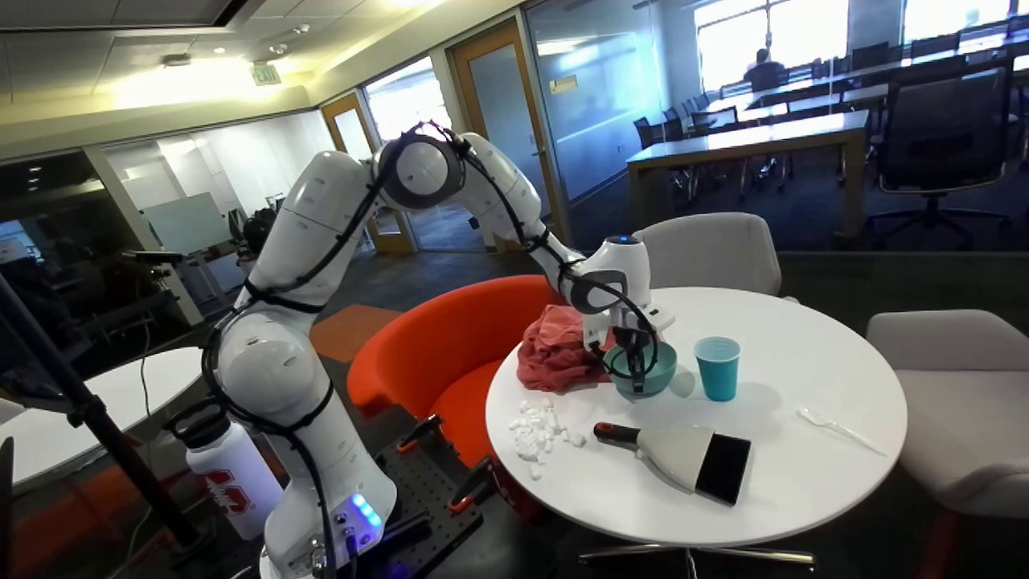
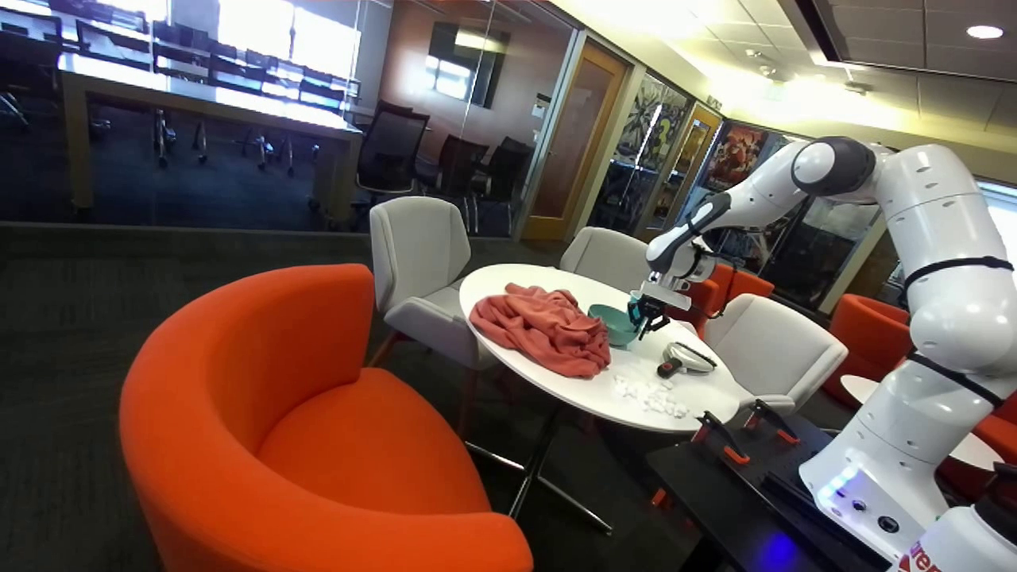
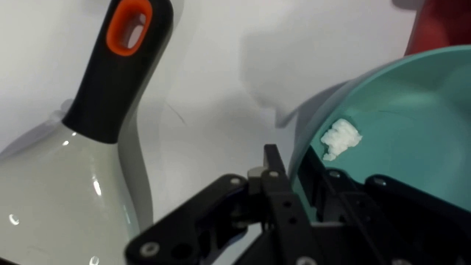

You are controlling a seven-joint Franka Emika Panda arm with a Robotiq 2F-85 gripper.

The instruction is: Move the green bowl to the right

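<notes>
The green bowl shows on the white table in both exterior views (image 1: pixel 664 371) (image 2: pixel 611 324) and fills the right side of the wrist view (image 3: pixel 408 147). A small white lump (image 3: pixel 340 138) lies inside it. My gripper (image 3: pixel 291 151) straddles the bowl's near rim, one finger outside and one inside. The fingers are close together with the rim between them, and they are still closing on it. The inside fingertip is partly hidden by the rim. The gripper also shows at the bowl in both exterior views (image 1: pixel 637 371) (image 2: pixel 645 326). I cannot tell whether the bowl is slightly lifted.
A red cloth (image 1: pixel 555 350) lies beside the bowl. A blue cup (image 1: pixel 718 371) stands on the bowl's opposite side. A grey dustpan (image 1: pixel 679 454) with a black handle lies in front. Several white pieces (image 1: pixel 534 434) and a clear plastic utensil (image 1: pixel 840 430) lie on the round table (image 1: pixel 852 370).
</notes>
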